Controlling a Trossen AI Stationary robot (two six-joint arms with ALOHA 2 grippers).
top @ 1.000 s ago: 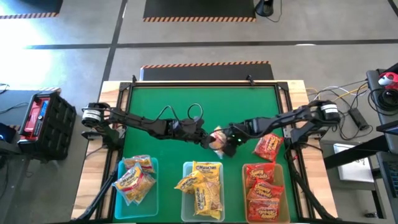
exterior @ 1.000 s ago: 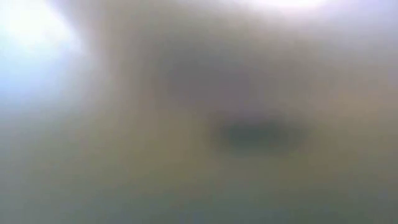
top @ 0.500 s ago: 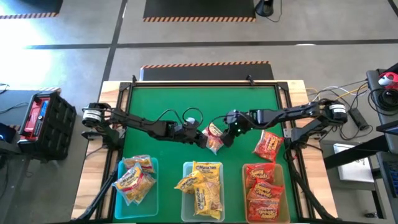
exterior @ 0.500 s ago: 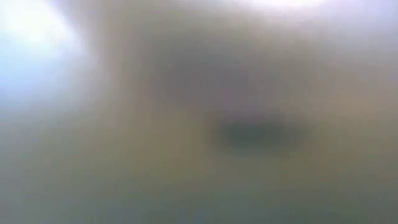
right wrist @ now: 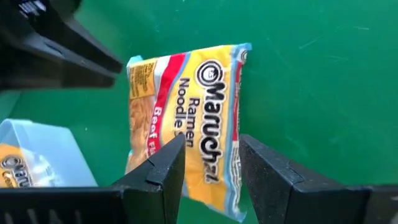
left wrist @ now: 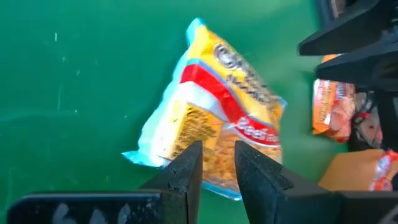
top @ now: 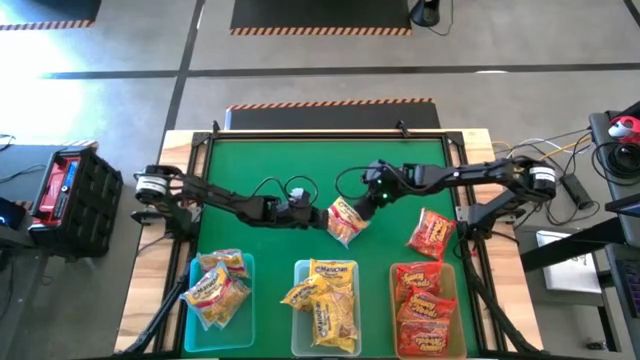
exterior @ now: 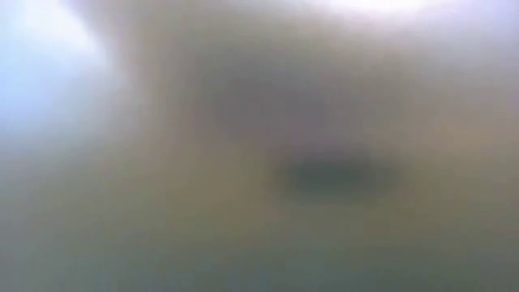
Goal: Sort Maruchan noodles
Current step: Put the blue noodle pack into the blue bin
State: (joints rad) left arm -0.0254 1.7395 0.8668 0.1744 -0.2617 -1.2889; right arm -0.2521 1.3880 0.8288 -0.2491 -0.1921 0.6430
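A yellow Maruchan noodles packet [top: 347,222] with a red band sits at the middle of the green mat, and my left gripper [top: 322,218] is shut on it. It also shows in the left wrist view [left wrist: 224,99] and in the right wrist view [right wrist: 186,118]. My right gripper [top: 368,203] stands open just beyond the packet's far right side. Its fingers [right wrist: 168,165] are apart and touch nothing. A loose red packet [top: 432,232] lies flat on the mat at the right. The low view is a blur. My left gripper pinches the yellow packet's left edge [left wrist: 217,174] between its two fingers. The fingers come from the table's left, slanting down. The packet sticks out beyond the fingertips, tilted. I cannot tell whether its far corner [left wrist: 196,26] touches the mat.
Three translucent bins stand along the near edge. The left one [top: 246,262] holds orange-yellow packets, the middle one [top: 298,270] yellow packets, and the right one [top: 458,275] red packets. The far half of the mat [top: 320,160] is bare green.
My right gripper has drawn back from the yellow packet toward the table's far edge and risen. My left gripper has kept hold of the packet, sunk a little and rolled. The packet has turned with it and stayed near the mat's middle.
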